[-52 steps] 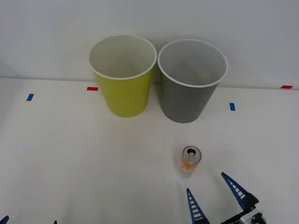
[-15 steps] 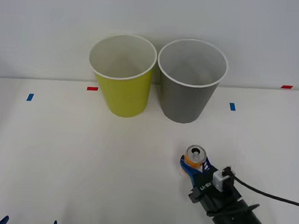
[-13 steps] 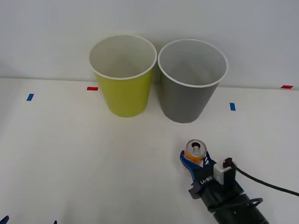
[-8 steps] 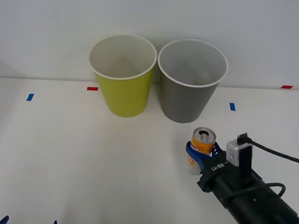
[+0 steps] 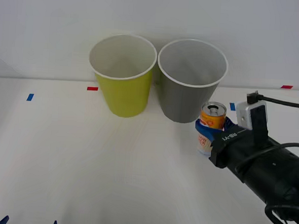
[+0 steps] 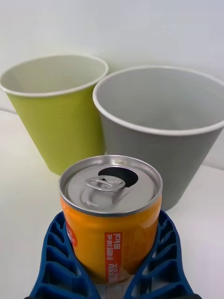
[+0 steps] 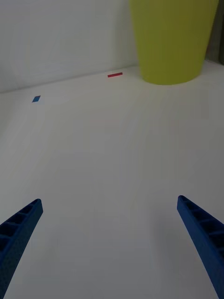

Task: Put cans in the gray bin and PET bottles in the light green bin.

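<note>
- The can [image 6: 111, 215] carries a small red vertical strip on its orange label; "240 ml" and "80 kcal" can be read there.
- The right hand [image 5: 215, 130] has white letters on its black housing, roughly "RB", the rest unclear.

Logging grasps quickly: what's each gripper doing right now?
Right gripper: shut on the can.
Left gripper: open, holding nothing.
</note>
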You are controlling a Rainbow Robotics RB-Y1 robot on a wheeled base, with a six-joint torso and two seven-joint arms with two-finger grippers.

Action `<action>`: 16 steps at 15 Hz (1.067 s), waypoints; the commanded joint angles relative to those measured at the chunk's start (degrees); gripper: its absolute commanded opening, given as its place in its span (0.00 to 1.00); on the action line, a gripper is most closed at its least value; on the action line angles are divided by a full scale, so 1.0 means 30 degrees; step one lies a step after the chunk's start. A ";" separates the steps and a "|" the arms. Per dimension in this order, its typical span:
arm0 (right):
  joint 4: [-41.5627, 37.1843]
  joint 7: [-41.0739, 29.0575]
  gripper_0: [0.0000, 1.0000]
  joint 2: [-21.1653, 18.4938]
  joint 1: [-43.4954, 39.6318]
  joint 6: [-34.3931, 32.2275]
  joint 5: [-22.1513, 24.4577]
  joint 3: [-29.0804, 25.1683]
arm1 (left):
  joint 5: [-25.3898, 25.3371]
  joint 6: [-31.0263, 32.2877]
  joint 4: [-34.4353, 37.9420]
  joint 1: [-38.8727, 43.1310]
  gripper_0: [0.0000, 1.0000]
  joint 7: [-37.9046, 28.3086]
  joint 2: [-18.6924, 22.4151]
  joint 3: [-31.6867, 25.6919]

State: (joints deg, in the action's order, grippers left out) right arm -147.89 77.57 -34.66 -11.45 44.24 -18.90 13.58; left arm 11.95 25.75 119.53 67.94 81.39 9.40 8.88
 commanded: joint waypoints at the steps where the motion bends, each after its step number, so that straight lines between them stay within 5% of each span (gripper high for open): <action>1: -0.0391 -0.0074 0.00 -0.0107 0.2732 0.1690 -0.0996 -0.0893 | 0.0000 0.0000 0.0000 0.0000 1.00 0.0000 0.0000 0.0000; 7: 0.0458 -0.3590 0.00 -0.0458 0.8767 0.5615 -0.1025 -0.1332 | 0.0000 0.0000 0.0000 0.0000 1.00 0.0000 0.0000 0.0000; 16: 0.8603 -0.3707 0.00 0.0098 1.4304 0.1719 -0.3222 -0.1098 | 0.0000 0.0000 0.0000 0.0000 1.00 0.0000 0.0000 0.0000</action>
State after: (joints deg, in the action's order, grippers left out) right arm -124.57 66.10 -35.00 29.90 51.32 -27.48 9.87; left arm 11.95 25.75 119.53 67.94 81.39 9.40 8.88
